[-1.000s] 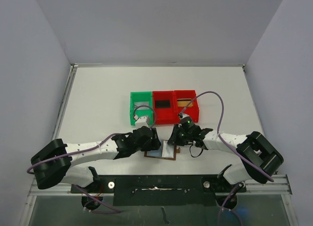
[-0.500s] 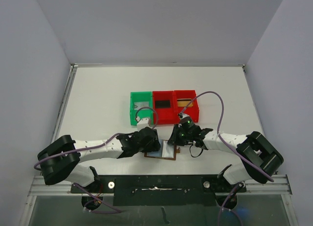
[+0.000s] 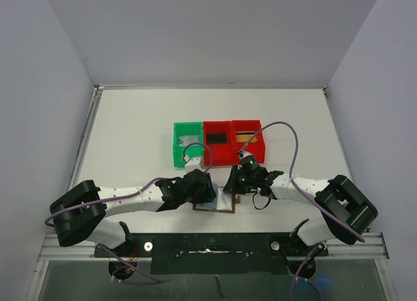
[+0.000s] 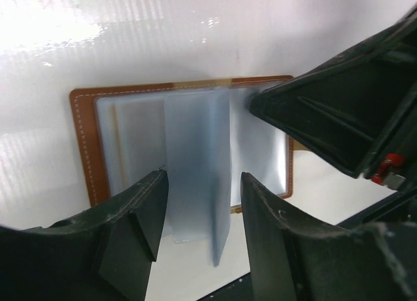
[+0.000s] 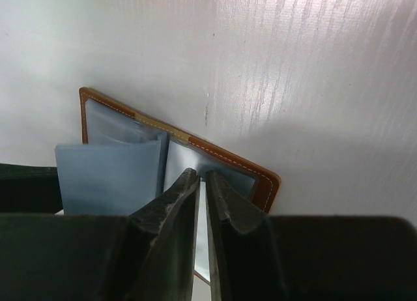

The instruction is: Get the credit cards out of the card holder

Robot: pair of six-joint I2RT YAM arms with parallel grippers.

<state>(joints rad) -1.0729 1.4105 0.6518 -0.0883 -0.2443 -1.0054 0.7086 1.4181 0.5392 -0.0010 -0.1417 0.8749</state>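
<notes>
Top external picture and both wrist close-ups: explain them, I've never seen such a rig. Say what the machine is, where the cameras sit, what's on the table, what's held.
Two robot arms stand at the near edge of the table. The wide picture is from a camera above and behind them; each close-up from a wrist camera. On the table: a green bin, two red bins, an open card holder. The left tool is open, astride a blue-grey leaf rising from the holder. The right tool, nearly shut, sits on the holder's inside. Nothing is clearly gripped.
</notes>
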